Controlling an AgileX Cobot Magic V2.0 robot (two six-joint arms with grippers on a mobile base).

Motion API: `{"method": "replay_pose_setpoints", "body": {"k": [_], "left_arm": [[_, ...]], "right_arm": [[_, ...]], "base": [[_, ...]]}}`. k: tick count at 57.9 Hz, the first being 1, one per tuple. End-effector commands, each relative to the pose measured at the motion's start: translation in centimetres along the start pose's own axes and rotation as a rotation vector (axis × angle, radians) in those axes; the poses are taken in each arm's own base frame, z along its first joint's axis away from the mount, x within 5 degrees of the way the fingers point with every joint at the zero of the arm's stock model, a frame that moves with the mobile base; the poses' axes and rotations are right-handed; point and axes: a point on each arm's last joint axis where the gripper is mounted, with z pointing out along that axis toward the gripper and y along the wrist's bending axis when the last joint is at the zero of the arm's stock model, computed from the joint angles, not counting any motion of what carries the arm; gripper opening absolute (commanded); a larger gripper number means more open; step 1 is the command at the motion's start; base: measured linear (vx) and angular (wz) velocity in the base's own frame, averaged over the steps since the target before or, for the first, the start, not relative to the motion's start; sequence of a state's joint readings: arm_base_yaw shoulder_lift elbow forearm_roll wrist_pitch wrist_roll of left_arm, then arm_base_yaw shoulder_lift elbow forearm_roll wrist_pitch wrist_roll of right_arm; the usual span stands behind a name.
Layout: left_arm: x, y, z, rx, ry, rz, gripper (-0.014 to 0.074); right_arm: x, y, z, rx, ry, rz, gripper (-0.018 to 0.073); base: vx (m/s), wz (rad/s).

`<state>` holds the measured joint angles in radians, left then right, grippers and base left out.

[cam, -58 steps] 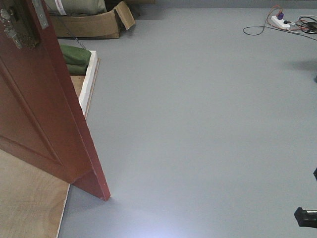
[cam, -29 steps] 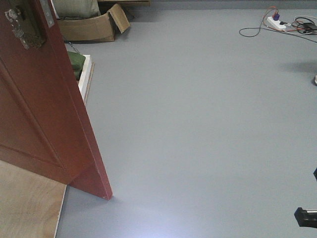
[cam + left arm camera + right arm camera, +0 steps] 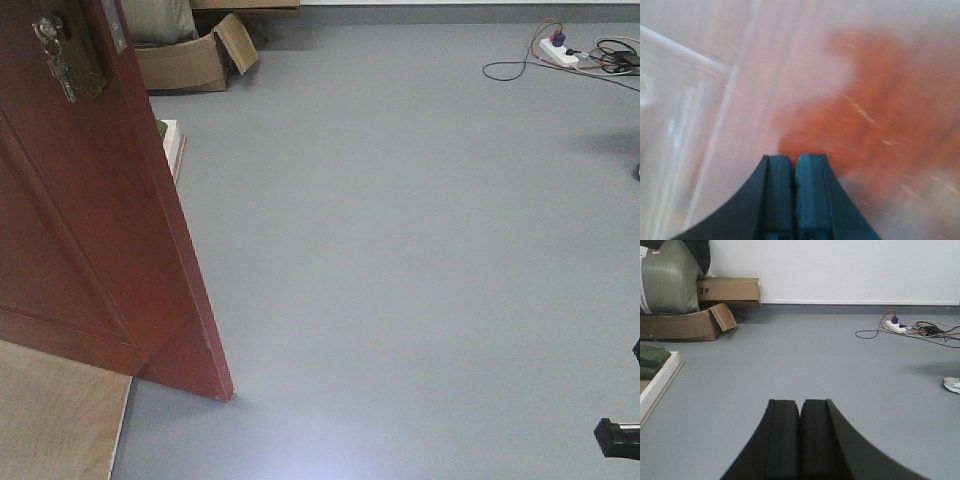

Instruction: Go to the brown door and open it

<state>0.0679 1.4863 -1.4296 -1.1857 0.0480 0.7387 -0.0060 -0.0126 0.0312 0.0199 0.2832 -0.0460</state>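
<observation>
The brown door (image 3: 90,230) fills the left of the front view, standing ajar with its free edge toward me and its bottom corner resting near the grey floor. Its brass handle plate (image 3: 68,55) shows at the top left. In the left wrist view the door's glossy reddish surface (image 3: 890,100) lies blurred right in front of my left gripper (image 3: 795,159), which is shut and holds nothing. My right gripper (image 3: 801,404) is shut and empty too, pointing low over open grey floor away from the door.
Tan cardboard boxes (image 3: 195,55) and a green sack (image 3: 667,277) stand at the back left. A white-edged board (image 3: 660,382) lies on the floor behind the door. A power strip with cables (image 3: 565,52) lies at the back right. Pale plywood floor panel (image 3: 55,420) sits under the door.
The view has shifted: the door now reaches further right and fills more of the frame, its handle plate sits lower and further right, and the boxes and power strip have slid down.
</observation>
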Motion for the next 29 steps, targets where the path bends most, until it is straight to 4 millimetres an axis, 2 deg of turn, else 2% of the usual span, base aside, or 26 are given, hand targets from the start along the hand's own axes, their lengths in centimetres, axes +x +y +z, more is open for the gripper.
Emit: {"method": "replay_pose_setpoints", "body": {"k": [1,29], "left_arm": [[-2.35,-1.15,-1.31,0.020,-0.082,-0.001,-0.0006],[-2.35,-1.15,-1.31,0.020,-0.082,-0.001,-0.0006]], "right_arm": [[-0.57,-0.05,0.10,0.007,-0.066,-0.011,0.0000],[-0.57,-0.05,0.10,0.007,-0.066,-0.011,0.0000]], "base": [[0.12,0.01],[0.12,0.00]]}}
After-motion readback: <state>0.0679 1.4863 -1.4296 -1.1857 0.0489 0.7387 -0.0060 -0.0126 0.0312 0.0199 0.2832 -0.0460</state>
